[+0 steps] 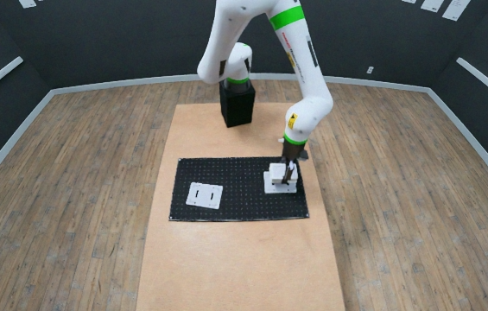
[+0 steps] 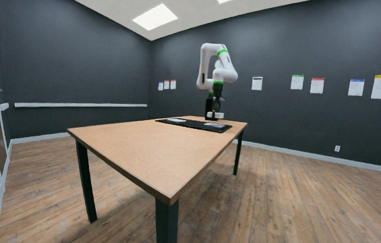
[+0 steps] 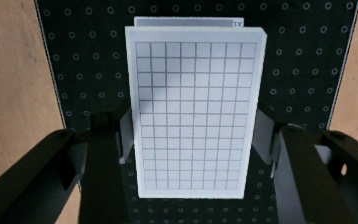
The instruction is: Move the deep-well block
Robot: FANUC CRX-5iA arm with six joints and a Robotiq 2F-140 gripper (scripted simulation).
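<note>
Hanging above a white nest point(image 1: 280, 187) on the black board point(image 1: 235, 190), the well block point(image 3: 195, 112) is clamped by its long sides in the gripper point(image 3: 196, 145). Lowering and seating remain; the other nest point(image 1: 204, 195) sits bare.

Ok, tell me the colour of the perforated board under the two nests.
Black, dotted with pale holes; wrist view shows it best.
</note>
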